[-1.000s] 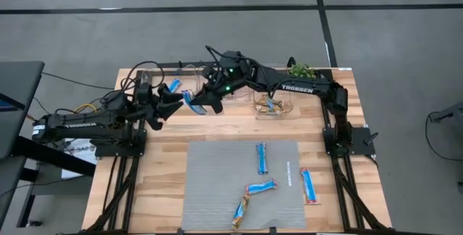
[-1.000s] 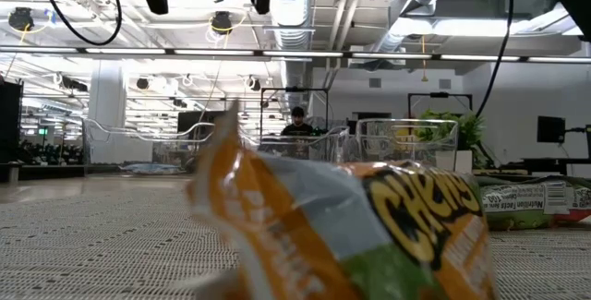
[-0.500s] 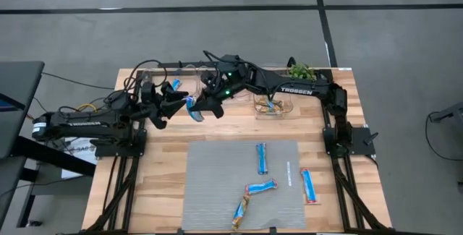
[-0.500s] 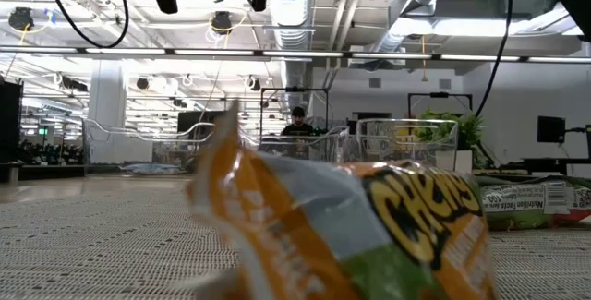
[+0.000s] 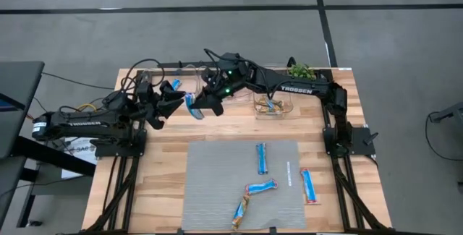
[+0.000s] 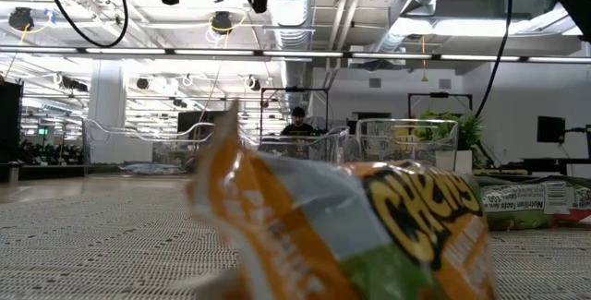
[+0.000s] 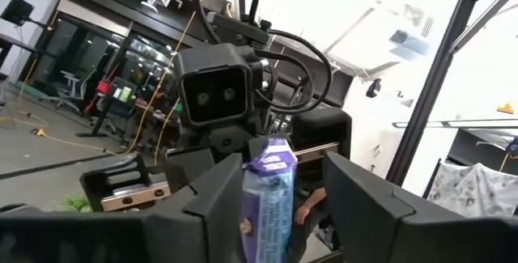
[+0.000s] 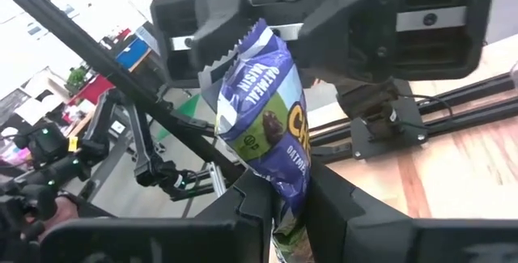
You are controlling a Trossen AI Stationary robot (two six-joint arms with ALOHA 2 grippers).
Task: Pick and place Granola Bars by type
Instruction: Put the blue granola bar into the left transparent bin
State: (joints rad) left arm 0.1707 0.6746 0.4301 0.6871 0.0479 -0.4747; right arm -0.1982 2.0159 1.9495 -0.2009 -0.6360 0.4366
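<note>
Pale wooden table [image 5: 159, 163] carries a grey woven mat [image 5: 217, 184] at its front and clear plastic bins [image 5: 273, 105] along the back edge. Above the back-left part of the table the two grippers face each other. The right gripper [image 5: 197, 108] has its fingers closed on a blue-wrapped oatmeal-raisin granola bar [image 8: 267, 125], held in the air (its free end reaches between the other arm's fingers). The left gripper [image 5: 171, 103] stands partly open around that bar, its fingers [image 7: 212, 198] not pressing it. Further wrapped bars [image 5: 261, 157] lie on the mat, and one blue bar [image 5: 309, 186] lies on bare wood just beside it.
</note>
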